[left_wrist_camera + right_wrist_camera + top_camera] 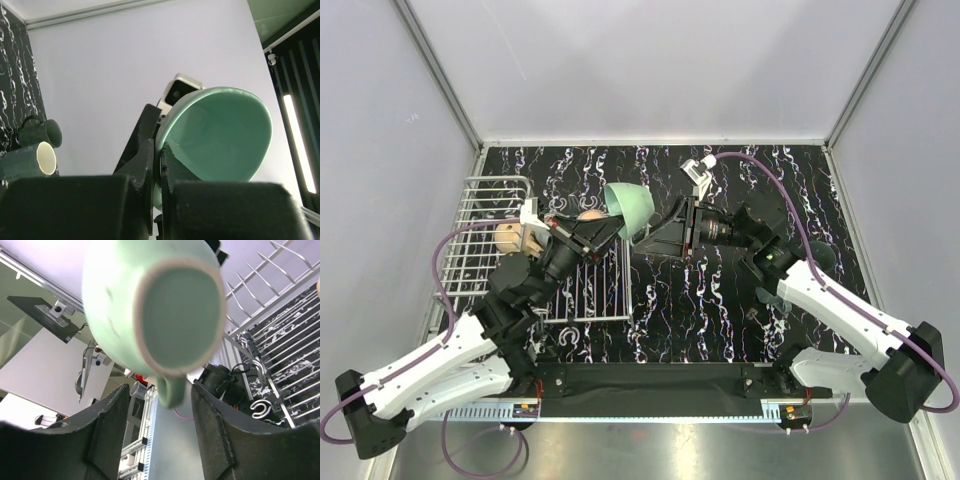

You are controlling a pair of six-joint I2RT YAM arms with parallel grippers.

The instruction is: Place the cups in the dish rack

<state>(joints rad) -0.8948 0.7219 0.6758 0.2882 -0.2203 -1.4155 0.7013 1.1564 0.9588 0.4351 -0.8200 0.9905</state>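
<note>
My left gripper (616, 228) is shut on the rim of the mint green cup (630, 205) and holds it in the air over the right edge of the white wire dish rack (485, 215). In the left wrist view the fingers (147, 160) pinch the cup's wall (220, 135). My right gripper (640, 240) is open, facing the cup from the right. In the right wrist view its fingers (107, 415) stand on either side of the cup's handle (172, 390), apart from it, under the cup's base (175, 315). A tan cup (510, 238) lies in the rack.
Two grey-teal cups (42, 132) (30, 161) stand on the black marbled table at the right; both show in part in the top view (820, 255). The rack's flat grid (595, 295) lies under the left arm. Its wires show in the right wrist view (280, 365).
</note>
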